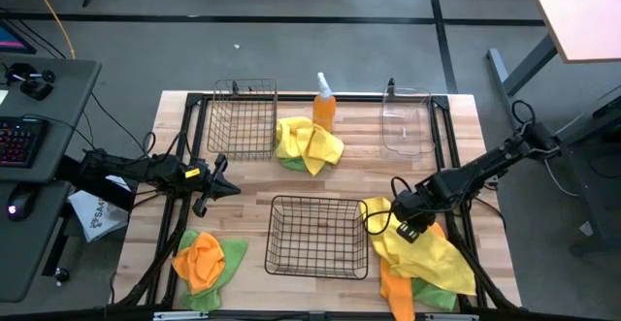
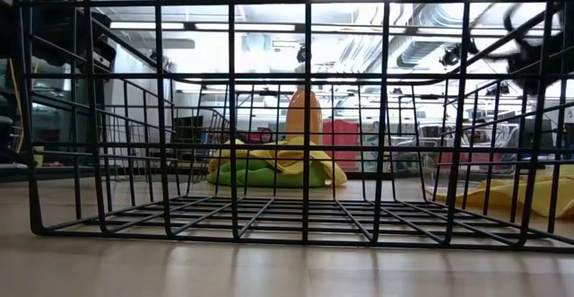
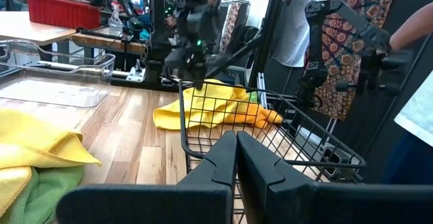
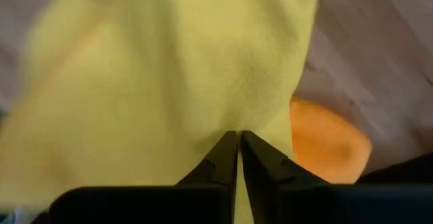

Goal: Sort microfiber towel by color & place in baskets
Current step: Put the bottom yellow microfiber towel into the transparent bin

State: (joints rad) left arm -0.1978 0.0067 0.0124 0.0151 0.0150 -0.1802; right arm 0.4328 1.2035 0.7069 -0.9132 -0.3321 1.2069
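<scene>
Right gripper (image 1: 406, 220) has its fingers shut above a yellow microfiber towel (image 1: 419, 246) just off the right side of the wider wire basket (image 1: 317, 236), which sits empty at the front middle of the table (image 1: 243, 180). That towel sits on top of an orange towel (image 1: 396, 286) and a green one. Left gripper (image 1: 225, 187) hangs over the left side of the table with fingers pressed together, nothing in them. Taller basket (image 1: 242, 118) and clear bin (image 1: 406, 121) sit at the back, with the orange spray bottle (image 1: 323, 107) and a yellow-green towel pile (image 1: 308, 144) between them. An orange-and-green pile (image 1: 205, 259) lies front left.
</scene>
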